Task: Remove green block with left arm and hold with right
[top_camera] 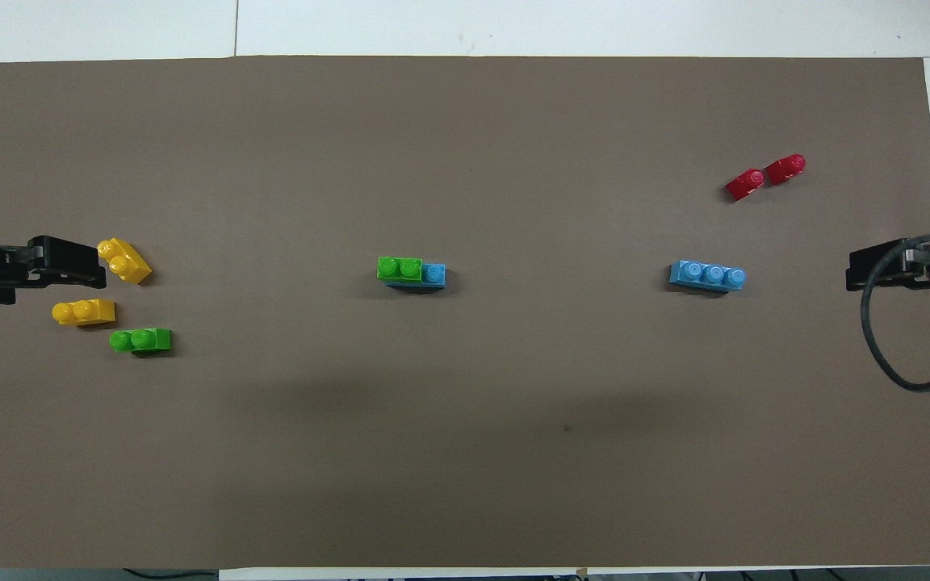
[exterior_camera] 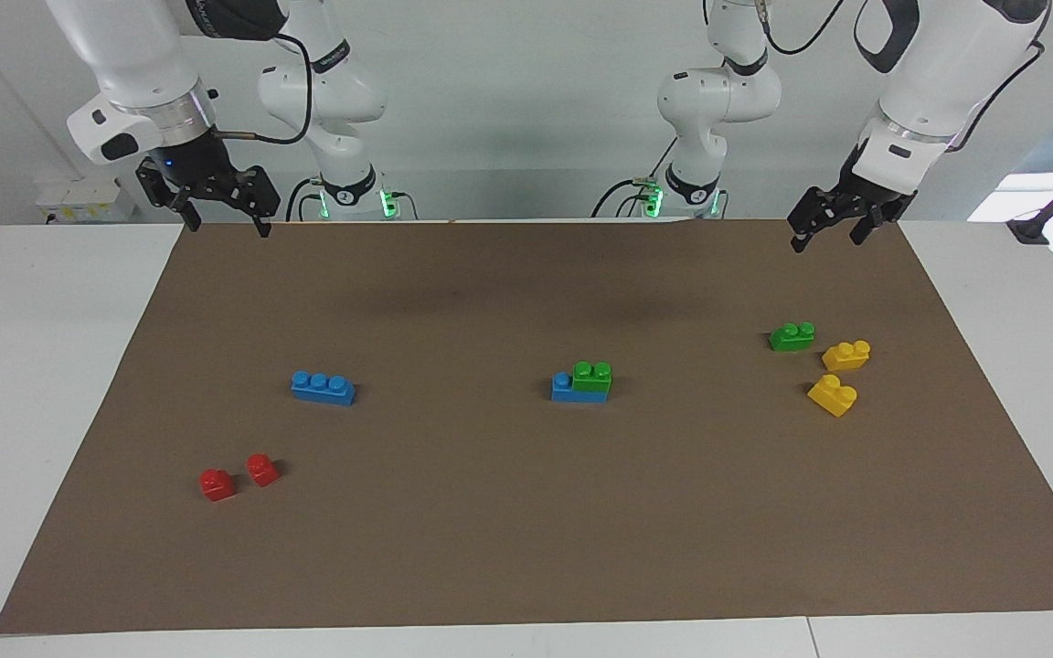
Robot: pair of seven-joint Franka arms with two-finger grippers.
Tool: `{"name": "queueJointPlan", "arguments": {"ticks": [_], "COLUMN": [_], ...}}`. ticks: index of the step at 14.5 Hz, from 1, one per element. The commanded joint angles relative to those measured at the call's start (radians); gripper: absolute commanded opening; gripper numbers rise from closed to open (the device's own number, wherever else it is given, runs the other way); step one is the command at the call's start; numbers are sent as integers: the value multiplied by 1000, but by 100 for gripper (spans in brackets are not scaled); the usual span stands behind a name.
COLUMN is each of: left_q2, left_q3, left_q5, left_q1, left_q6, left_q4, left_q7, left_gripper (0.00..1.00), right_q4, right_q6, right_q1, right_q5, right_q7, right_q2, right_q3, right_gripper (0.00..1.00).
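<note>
A green block is stacked on one end of a blue brick in the middle of the brown mat. A second green block lies loose toward the left arm's end, beside two yellow bricks. My left gripper hangs open and empty in the air over that end of the mat, touching nothing. Above the right arm's end of the mat, my right gripper is raised, open and empty too.
Two yellow bricks lie farther from the robots than the loose green block. A lone blue three-stud brick and two small red blocks sit toward the right arm's end. White table surrounds the mat.
</note>
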Motion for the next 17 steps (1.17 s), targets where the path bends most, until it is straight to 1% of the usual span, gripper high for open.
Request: {"name": "queueJointPlan", "arguments": {"ticks": [1, 3, 4, 6, 8, 10, 12, 14, 16, 17], "left_q2": [5, -2, -2, -9, -12, -3, 9, 50, 102, 127], "left_q3": [1, -1, -11, -19, -19, -19, -19, -18, -18, -18], "left_q5": [-19, -19, -19, -19, -19, -19, -19, -19, -14, -8], "left_q1": [3, -8, -9, -69, -135, -188, -224, -276, -307, -325], "left_q6": [6, 27, 53, 100, 194, 277, 327, 363, 374, 377], "left_q4": [1, -22, -30, -56, -93, -116, -130, -131, -121, -114], "left_q7": [-32, -113, -205, -496, -786, -1033, -1210, -1376, -1473, -1502], "left_gripper": [100, 100, 100, 100, 100, 100, 100, 100, 100, 100], "right_q4": [-14, -15, -18, -17, -20, -22, -41, -54, -64, -83], "right_q6": [13, 13, 15, 22, 44, 45, 48, 74, 117, 157], "right_q1": [-15, -16, -21, -18, -13, -4, -4, -2, 8, 17], "right_q5": [-1, 2, 11, 14, 16, 25, 120, 223, 318, 371], "right_q7": [13, 11, 19, 43, 203, 317, 522, 769, 1009, 1116], "right_q2": [-15, -15, -15, -15, -15, -8, 0, 17, 44, 49], "right_q3": [8, 7, 7, 7, 8, 10, 10, 10, 13, 13], "right_gripper": [100, 100, 100, 100, 99, 97, 96, 96, 95, 95]}}
